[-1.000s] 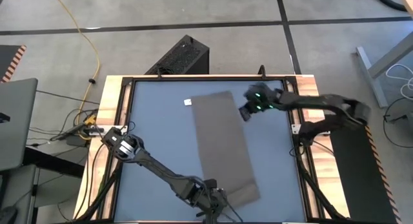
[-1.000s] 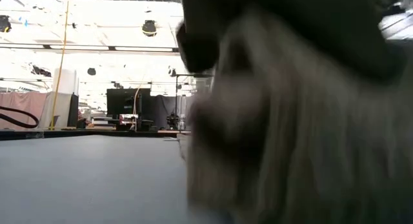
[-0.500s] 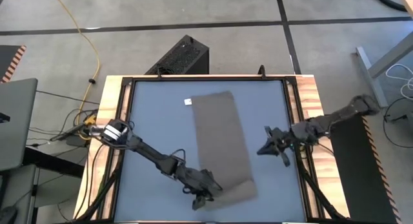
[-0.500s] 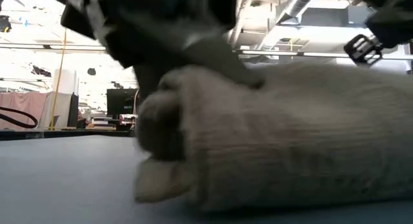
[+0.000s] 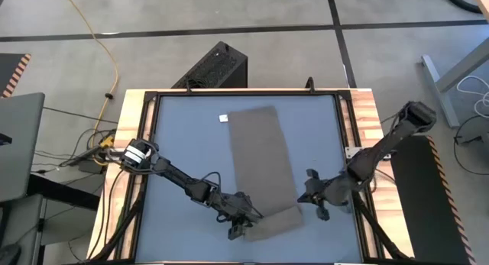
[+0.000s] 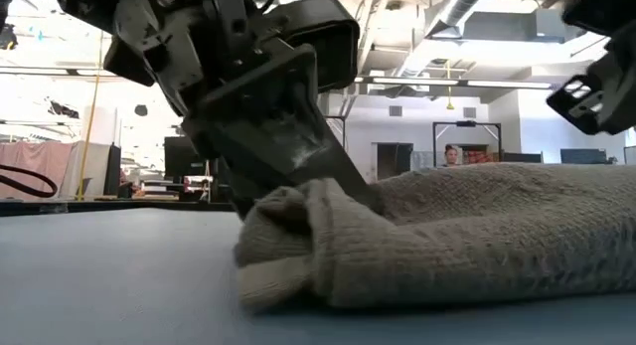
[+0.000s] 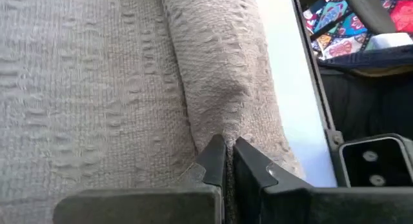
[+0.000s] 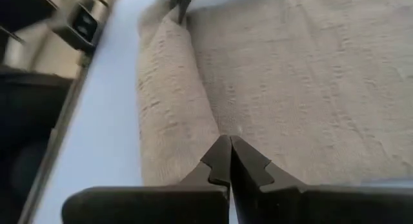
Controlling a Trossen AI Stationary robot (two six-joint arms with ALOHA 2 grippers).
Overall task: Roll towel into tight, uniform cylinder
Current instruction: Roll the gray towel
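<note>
towel (image 5: 263, 169) laid lengthwise on table (image 5: 183, 150), near end rolled | left hand (image 5: 243, 223) pinching roll's corner | right hand (image 5: 315, 198) pressed together at opposite roll end | judged soft, light, limp; best gripped at roll ends

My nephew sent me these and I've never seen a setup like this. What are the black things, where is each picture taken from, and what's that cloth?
The black things are two robot arms at a blue-grey table, each ending in two fingers.

One picture looks straight down on the table; one sits at tabletop height; the other two come from cameras on the arms' wrists.

The cloth is a taupe towel lying flat, with a small white tag at its far corner. Its near end is turned up into the start of a roll.

The left gripper is pinching one end of that rolled edge, fingers closed on the cloth. The right gripper is at the other end; its wrist picture shows the fingers together at the fold, but not clearly whether cloth is caught between them.
</note>
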